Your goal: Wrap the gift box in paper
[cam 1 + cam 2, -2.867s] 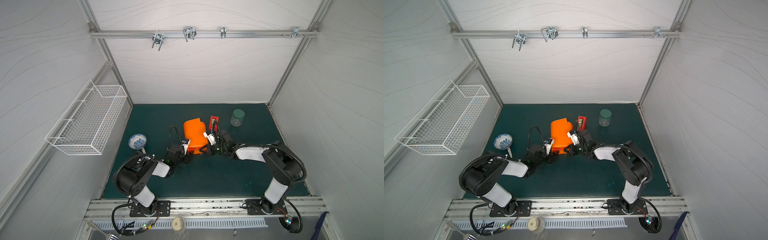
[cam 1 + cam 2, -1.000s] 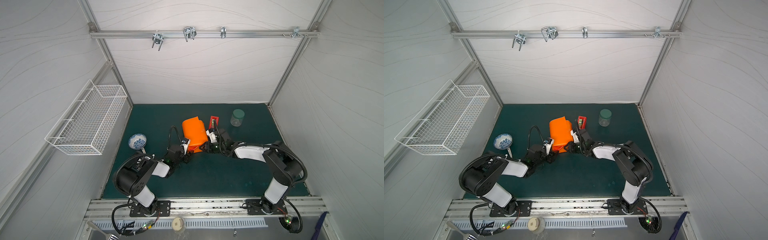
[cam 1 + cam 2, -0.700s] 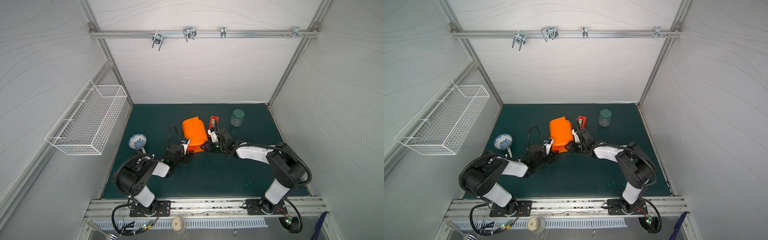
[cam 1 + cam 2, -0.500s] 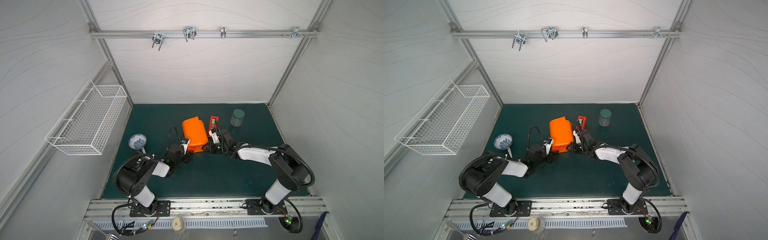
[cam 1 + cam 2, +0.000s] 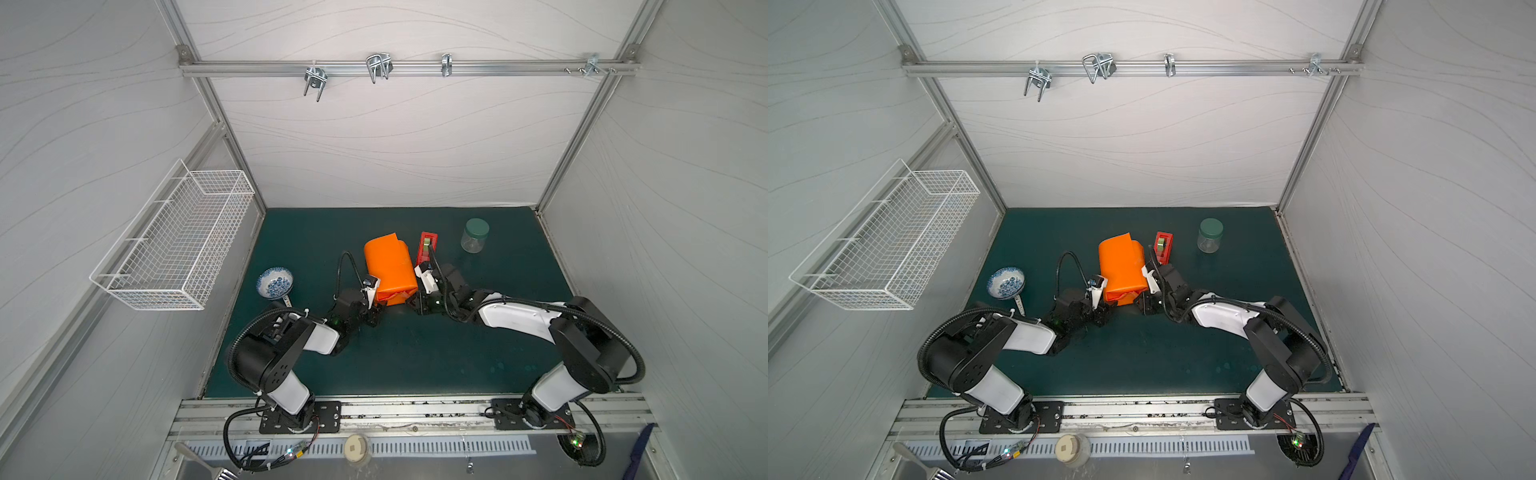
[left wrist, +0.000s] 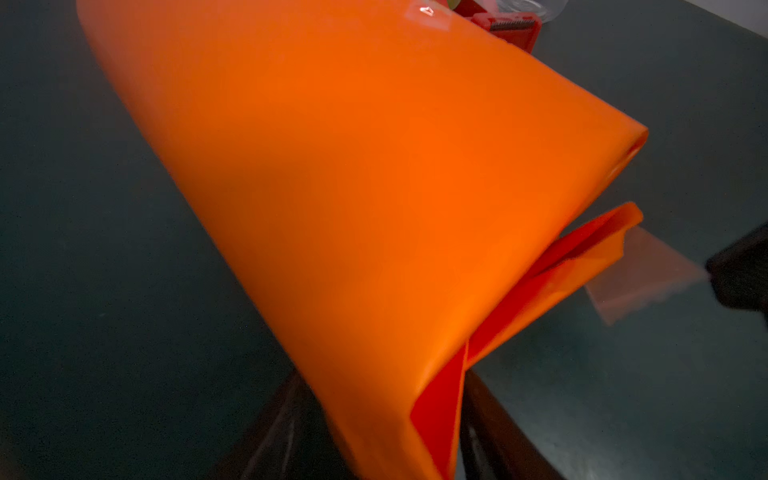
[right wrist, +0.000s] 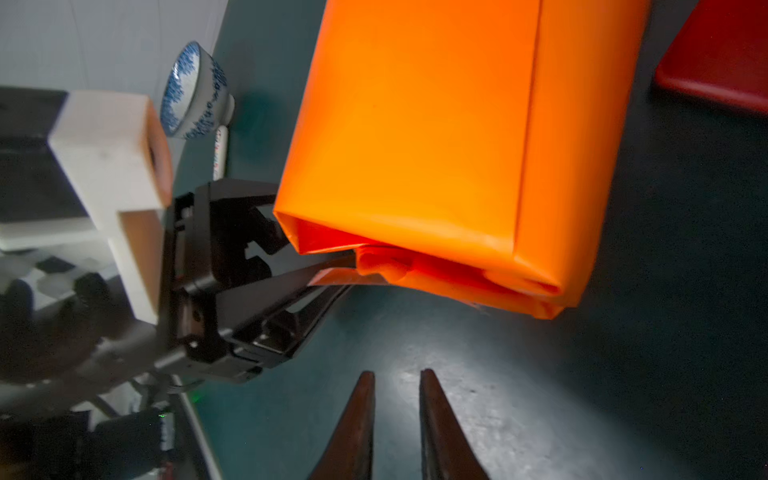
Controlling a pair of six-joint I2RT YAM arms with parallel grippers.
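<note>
The orange paper (image 5: 390, 266) (image 5: 1121, 266) is folded round into a parcel on the green mat. The gift box is hidden inside it. My left gripper (image 5: 380, 305) (image 6: 382, 399) is at the parcel's near open end, shut on the paper flaps (image 7: 374, 266), which run between its fingers. A strip of clear tape (image 6: 644, 270) sticks out from a lower flap. My right gripper (image 5: 411, 301) (image 7: 395, 374) hovers over the mat just off that same end. Its jaws are almost together with nothing visible between them.
A red tape dispenser (image 5: 428, 245) (image 7: 715, 62) lies right beside the parcel. Farther right stands a green-lidded jar (image 5: 474, 236). A blue-patterned bowl (image 5: 275, 282) (image 7: 195, 91) sits left of my left arm. A wire basket (image 5: 178, 245) hangs on the left wall.
My right gripper's jaws have opened a little, and it has drawn slightly back from the parcel's near end. The left gripper and the parcel have hardly moved.
</note>
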